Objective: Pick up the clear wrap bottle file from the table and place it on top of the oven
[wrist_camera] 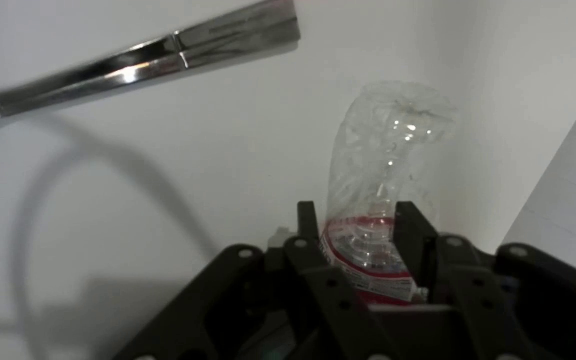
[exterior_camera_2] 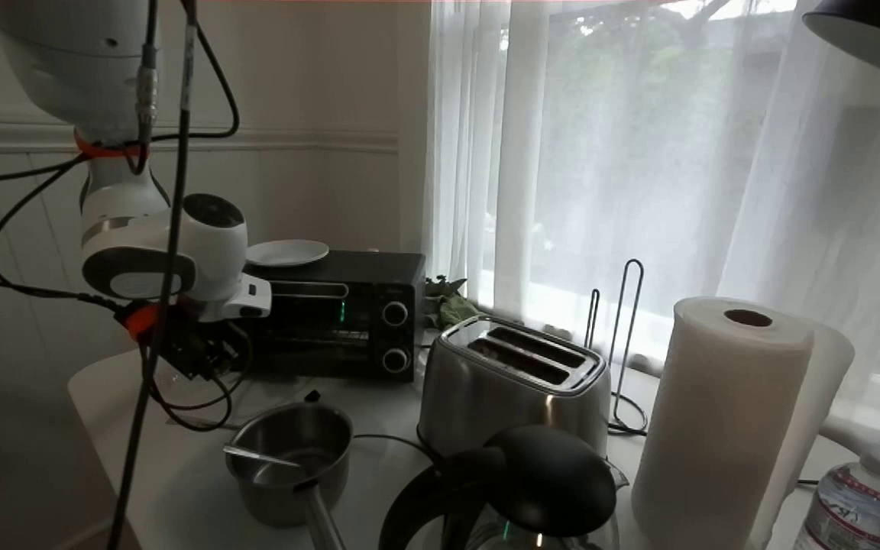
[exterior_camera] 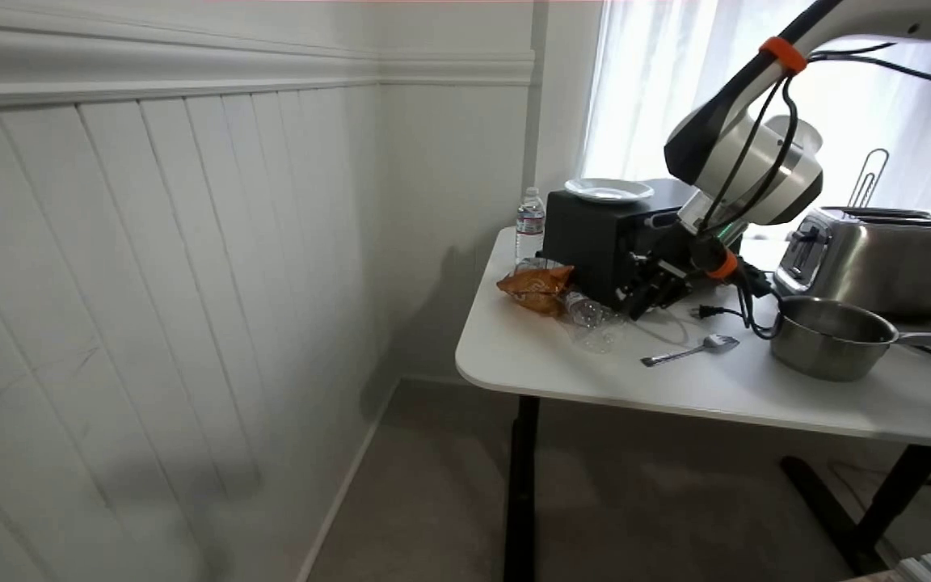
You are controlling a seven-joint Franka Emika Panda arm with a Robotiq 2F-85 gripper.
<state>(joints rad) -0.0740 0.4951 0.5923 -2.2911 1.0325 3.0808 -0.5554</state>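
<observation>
The clear wrap bottle, a crumpled see-through plastic bottle with a red and white label (wrist_camera: 388,160), lies on the white table (wrist_camera: 193,140). In an exterior view the bottle (exterior_camera: 592,319) lies beside the oven's foot. My gripper (wrist_camera: 353,212) is partly open; its fingers stand over the labelled part, left finger by its edge, right finger covering part of it. In an exterior view my gripper (exterior_camera: 631,304) is low, just right of the bottle. I see no firm grip. The black oven (exterior_camera: 580,242) also shows in an exterior view (exterior_camera_2: 333,325). The bottle is mostly hidden there.
An orange-brown snack bag (exterior_camera: 542,289) touches the bottle area. An upright water bottle (exterior_camera: 530,222) stands behind. A white plate (exterior_camera: 609,190) lies on the oven. A fork (exterior_camera: 692,352), a pot (exterior_camera: 833,335) and a silver toaster (exterior_camera: 878,259) are right of my gripper.
</observation>
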